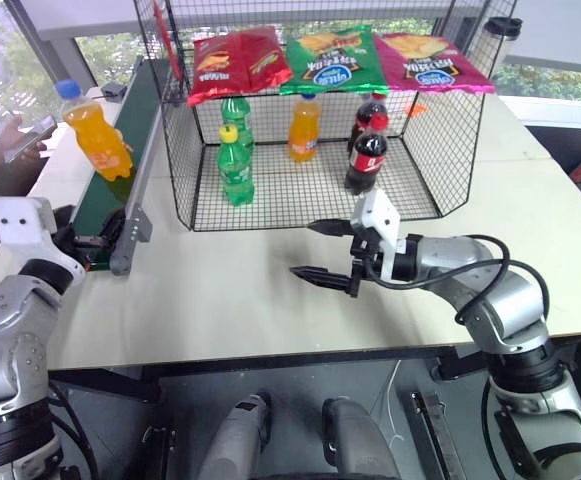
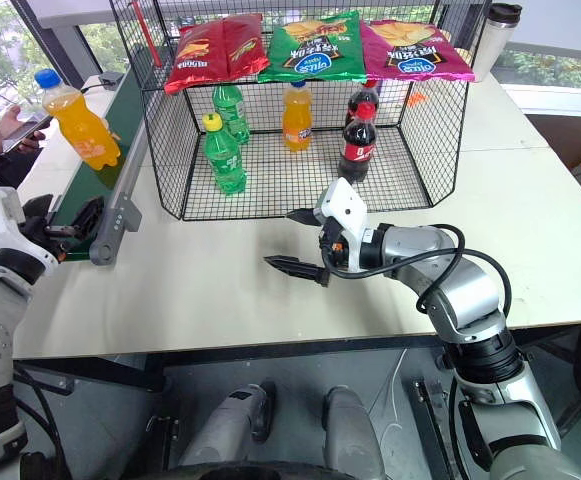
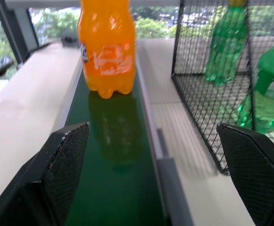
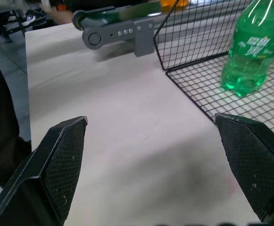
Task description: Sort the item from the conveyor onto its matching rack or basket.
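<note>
The item, an orange soda bottle [image 1: 96, 135] with a blue cap, stands upright on the green belt of the conveyor [image 1: 136, 120] at the table's left. In the left wrist view the bottle [image 3: 107, 52] is farther up the belt [image 3: 113, 160]. My left gripper [image 1: 88, 235] sits at the conveyor's near end, open, and points along the belt with nothing between its fingers [image 3: 63, 160]. My right gripper [image 1: 303, 250] hovers open and empty over the table, in front of the black wire basket [image 1: 180, 170] and pointing left. The basket's front is open.
Inside the basket stand two green soda bottles [image 1: 235, 165], an orange one [image 1: 304, 128] and two colas [image 1: 367, 155]. Three snack bags [image 1: 332, 60] lie on its top shelf. A person's hand with a phone [image 1: 25, 138] is at the far left. A tumbler [image 1: 498, 38] stands back right.
</note>
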Available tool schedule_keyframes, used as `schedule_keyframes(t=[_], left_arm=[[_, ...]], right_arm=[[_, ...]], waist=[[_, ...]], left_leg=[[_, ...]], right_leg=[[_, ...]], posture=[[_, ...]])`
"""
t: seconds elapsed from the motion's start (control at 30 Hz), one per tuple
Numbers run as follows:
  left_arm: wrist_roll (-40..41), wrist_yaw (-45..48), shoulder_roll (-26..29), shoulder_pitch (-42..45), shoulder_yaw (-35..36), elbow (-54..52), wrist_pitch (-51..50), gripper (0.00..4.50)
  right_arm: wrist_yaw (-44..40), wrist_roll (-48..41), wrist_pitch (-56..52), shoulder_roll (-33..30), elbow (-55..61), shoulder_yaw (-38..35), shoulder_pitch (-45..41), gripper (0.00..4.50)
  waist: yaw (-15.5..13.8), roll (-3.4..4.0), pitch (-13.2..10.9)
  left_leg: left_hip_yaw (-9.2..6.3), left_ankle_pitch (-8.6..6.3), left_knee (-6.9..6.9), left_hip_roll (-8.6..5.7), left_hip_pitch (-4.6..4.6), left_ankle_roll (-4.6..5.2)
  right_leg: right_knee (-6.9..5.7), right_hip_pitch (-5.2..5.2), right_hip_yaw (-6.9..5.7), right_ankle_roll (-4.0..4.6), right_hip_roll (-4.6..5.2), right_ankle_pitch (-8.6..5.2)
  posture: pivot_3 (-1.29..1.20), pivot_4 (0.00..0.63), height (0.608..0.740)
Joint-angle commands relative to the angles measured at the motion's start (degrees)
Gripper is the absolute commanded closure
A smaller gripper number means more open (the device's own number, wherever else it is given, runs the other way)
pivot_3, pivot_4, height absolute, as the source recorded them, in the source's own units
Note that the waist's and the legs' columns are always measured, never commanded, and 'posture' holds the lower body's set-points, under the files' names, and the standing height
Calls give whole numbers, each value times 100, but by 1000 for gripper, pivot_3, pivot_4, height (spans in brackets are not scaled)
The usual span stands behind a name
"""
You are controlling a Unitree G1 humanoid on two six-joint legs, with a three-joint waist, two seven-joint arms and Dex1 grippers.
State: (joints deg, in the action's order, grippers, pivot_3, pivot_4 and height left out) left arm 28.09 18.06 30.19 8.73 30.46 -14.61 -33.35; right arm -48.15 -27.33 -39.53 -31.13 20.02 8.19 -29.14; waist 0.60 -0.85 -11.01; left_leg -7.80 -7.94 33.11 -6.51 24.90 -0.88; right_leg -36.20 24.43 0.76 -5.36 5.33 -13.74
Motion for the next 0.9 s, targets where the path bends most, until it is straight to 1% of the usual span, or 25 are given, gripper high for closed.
schedule_keyframes(t=[0.03,0.33,0.63,0.73,0.77,0.8,0.83,0.9], left_arm=[[47,-85,4,65,89,-30,71,0],[-158,-156,30,204,-82,189,255,0],[-362,-242,6,134,-132,301,424,0],[-285,-73,-52,90,-160,303,540,832],[-224,-2,-71,79,-150,296,566,1288],[-214,24,-81,77,-142,298,598,1637],[-233,11,-94,78,-128,301,633,1775],[-262,7,-97,83,-106,320,701,1779]], right_arm=[[12,-82,56,19,131,-120,-87,40],[50,-70,42,-7,135,-135,-72,40],[78,-75,25,-20,129,-151,-54,40],[88,-60,21,-25,108,-147,-65,0],[93,-52,22,-27,100,-146,-70,0],[98,-46,23,-28,92,-146,-73,0],[101,-42,23,-32,87,-148,-74,0],[108,-40,20,-41,83,-152,-74,0]], waist=[[0,0,0],[2,0,0],[-20,-1,1],[-17,-1,1],[-17,-1,1],[-16,-1,1],[-18,-1,1],[-24,-1,1]], left_leg=[[0,0,0,0,0,0],[0,0,-1,0,0,0],[0,0,0,-1,0,0],[0,0,0,-1,0,0],[-1,0,0,-1,0,0],[0,0,-1,-1,0,0],[0,0,-1,-1,0,0],[0,0,-1,-1,0,0]], right_leg=[[0,0,0,0,0,0],[0,1,0,1,0,1],[0,0,0,1,1,1],[1,0,0,1,1,1],[1,0,0,1,1,1],[1,0,0,1,1,1],[1,0,0,1,1,1],[1,0,0,1,2,1]], posture=[[0,150,739],[0,150,739],[0,150,739],[0,150,739],[0,150,739],[0,150,739],[0,150,739],[0,150,739]])
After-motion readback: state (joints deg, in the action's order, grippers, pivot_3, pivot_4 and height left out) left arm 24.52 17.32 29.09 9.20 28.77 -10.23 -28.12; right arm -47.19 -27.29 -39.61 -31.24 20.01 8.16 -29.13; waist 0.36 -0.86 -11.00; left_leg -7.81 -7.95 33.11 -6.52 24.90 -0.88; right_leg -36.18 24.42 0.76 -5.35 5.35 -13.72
